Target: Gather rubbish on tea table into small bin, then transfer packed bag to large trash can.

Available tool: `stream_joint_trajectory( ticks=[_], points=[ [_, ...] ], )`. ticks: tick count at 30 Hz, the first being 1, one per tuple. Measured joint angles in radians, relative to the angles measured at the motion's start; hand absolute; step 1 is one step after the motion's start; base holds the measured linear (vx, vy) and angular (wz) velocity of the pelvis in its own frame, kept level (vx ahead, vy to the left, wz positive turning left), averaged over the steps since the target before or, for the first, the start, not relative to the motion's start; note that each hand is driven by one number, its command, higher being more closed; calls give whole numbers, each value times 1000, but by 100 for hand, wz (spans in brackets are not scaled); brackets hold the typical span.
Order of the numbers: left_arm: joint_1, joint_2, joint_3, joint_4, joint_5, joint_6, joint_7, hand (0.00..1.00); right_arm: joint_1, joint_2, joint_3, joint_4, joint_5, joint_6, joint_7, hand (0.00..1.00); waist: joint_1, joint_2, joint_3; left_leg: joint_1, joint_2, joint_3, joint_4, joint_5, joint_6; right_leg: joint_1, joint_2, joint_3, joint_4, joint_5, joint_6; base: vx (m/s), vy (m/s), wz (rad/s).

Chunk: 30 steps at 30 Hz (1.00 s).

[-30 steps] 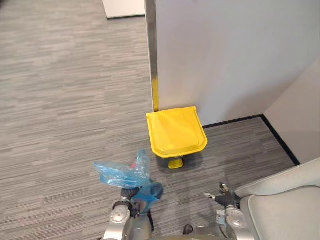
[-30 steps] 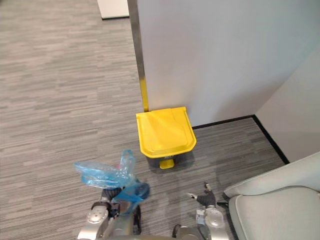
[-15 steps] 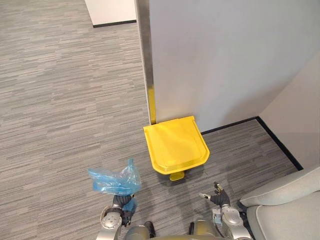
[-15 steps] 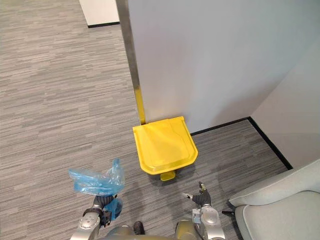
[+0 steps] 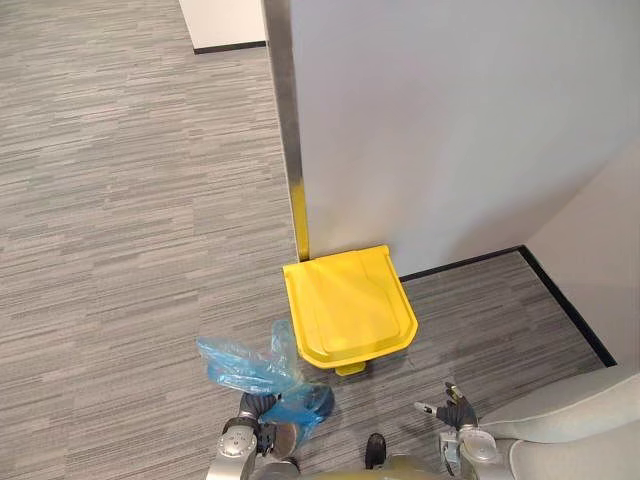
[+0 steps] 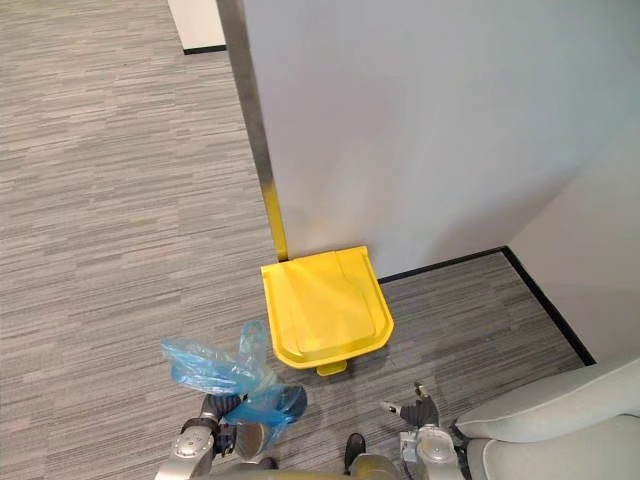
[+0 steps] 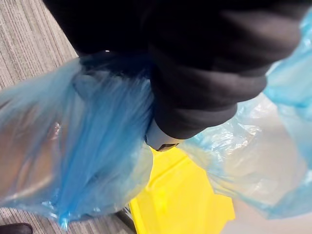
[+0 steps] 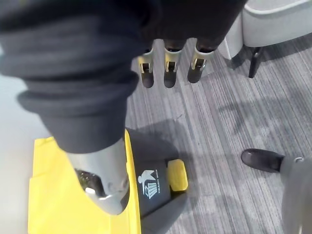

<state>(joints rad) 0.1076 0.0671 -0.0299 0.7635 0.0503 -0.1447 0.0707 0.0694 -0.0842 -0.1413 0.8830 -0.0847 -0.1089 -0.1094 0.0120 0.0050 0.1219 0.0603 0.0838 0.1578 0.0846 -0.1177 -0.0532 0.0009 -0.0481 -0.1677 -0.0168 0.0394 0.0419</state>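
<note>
A crumpled blue plastic bag (image 5: 252, 364) hangs over the grey carpet, its neck gripped in my left hand (image 5: 246, 436) at the bottom of the eye views. Close up, the blue bag (image 7: 92, 146) wraps round the left hand (image 7: 195, 63). Just right of the bag stands the large trash can (image 5: 348, 305), its yellow lid shut, a yellow pedal (image 5: 350, 369) at its foot. My right hand (image 5: 455, 412) hovers low to the can's right, open and empty. Its straight fingers (image 8: 168, 68) point at the carpet beside the can (image 8: 53, 195).
The can stands against a grey wall panel (image 5: 450, 120) with a metal corner post (image 5: 285, 120). A pale grey armchair (image 5: 585, 425) fills the lower right corner. Wide carpet (image 5: 120, 200) stretches to the left.
The camera has shifted as I move. The bag now hangs a little closer to the can's left front corner. My right hand stays open.
</note>
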Motion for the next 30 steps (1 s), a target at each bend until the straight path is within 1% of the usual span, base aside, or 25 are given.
stream_joint_trajectory(
  ticks=[4, 6, 8, 12, 16, 21, 24, 25, 27, 28, 29, 30],
  points=[
    [2, 22, 0, 10, 0, 1, 4, 100, 2, 0, -6, 4, 5, 0, 0, 0, 1, -1, 0, -20, -16, -32, -1, 12, 15, 13, -12, -26, -40, 30, 3, -99, 25, 22],
    [5, 33, -1, 19, 0, 1, 8, 100, 3, 0, -6, 5, 6, -1, 0, 0, 1, -1, -1, -24, -18, -51, -6, 18, 15, 15, -14, -42, -40, 33, 2, -110, -16, 25],
    [5, 45, -3, 23, 0, 1, 11, 100, 5, 0, -6, 5, 9, -1, -1, 0, 1, -4, -1, -28, -23, -76, -31, 43, 13, 15, -19, -69, -41, 34, 1, -113, -31, 35],
    [12, 49, -8, 25, 0, 1, 17, 100, 5, 0, -7, 5, 17, -1, -1, 0, 2, -4, -1, -32, -24, -83, -64, 65, 5, 13, -18, -79, -57, 45, 3, -110, -27, 10],
    [11, 49, -23, 27, 0, 2, 17, 100, 13, 1, -9, 5, 20, -1, -1, 0, 0, -7, -1, -41, -23, -87, -70, 63, -2, 7, -20, -84, -57, 42, 1, -52, -7, 4],
    [10, 48, -45, 27, 0, 2, 15, 100, 16, 2, -28, 5, 25, 0, -1, 0, -1, -17, -9, -47, -23, -86, -77, 60, 1, -2, -23, -85, -52, 30, 12, 32, 5, 1],
    [8, 48, -45, 27, 0, 2, 15, 100, 14, 2, -35, 5, 25, 1, -1, 0, 0, -21, -12, -43, -23, -78, -67, 59, 9, -6, -25, -83, -31, 20, 16, 127, 24, -3],
    [9, 48, -44, 26, 0, 2, 16, 100, 6, 1, -47, 5, 25, 1, -1, 0, 1, -20, -11, -44, -22, -64, -33, 28, 14, -44, -42, -71, 71, -38, 23, 97, 50, -15],
    [11, 50, -44, 22, 0, 2, 16, 100, -2, 0, -47, 5, 25, 2, -1, 0, 1, -25, -11, -43, -30, -52, -3, 1, 19, -84, -64, -56, 178, -98, 33, 91, 67, -16],
    [10, 50, -45, 21, 0, 2, 15, 100, -2, 0, -48, 4, 25, 2, -1, 0, -1, -31, -12, -43, -42, -46, 31, -28, 28, -113, -93, -45, 275, -145, 52, 83, 73, -7],
    [8, 50, -48, 21, 0, 3, 15, 100, -2, -2, -50, 2, 28, 2, -2, 0, -3, -31, -11, -40, -50, -48, 52, -52, 35, -133, -115, -37, 353, -167, 73, 108, 109, 4],
    [0, 50, -47, 17, 0, 3, 16, 100, -2, -2, -57, 1, 40, 2, -3, 0, -5, -28, -6, -23, -57, -55, 71, -77, 53, -179, -142, -20, 497, -177, 93, 83, 85, 11]
  ],
)
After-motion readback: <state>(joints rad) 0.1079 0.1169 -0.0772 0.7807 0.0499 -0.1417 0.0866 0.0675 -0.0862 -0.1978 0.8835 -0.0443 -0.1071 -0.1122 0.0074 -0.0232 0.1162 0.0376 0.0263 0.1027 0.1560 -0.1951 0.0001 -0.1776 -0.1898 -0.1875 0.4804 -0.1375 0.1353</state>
